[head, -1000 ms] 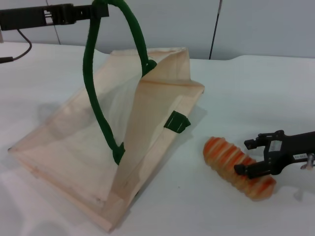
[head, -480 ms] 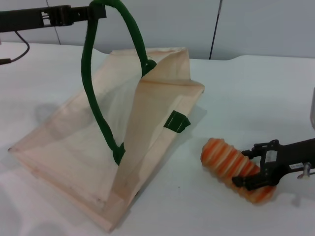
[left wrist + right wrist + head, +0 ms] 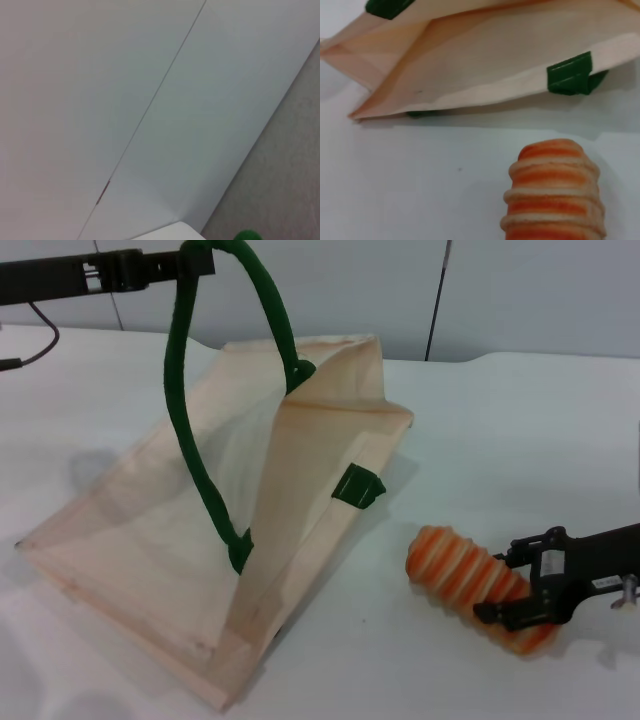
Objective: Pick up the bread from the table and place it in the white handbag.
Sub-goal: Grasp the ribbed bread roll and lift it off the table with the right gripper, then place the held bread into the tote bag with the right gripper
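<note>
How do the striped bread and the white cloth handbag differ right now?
The tan, orange-striped bread loaf is small, ridged and lies on the white table between the right gripper's open fingers. The cream cloth handbag is far larger, smooth and held open by its green rope handle from the left gripper. Both touch the table.

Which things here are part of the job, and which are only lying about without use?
Part of the job:
- bread, on the table
- white handbag, its green handle held up by the left claw
- right claw, around the bread's near end

Only lying about:
- nothing
</note>
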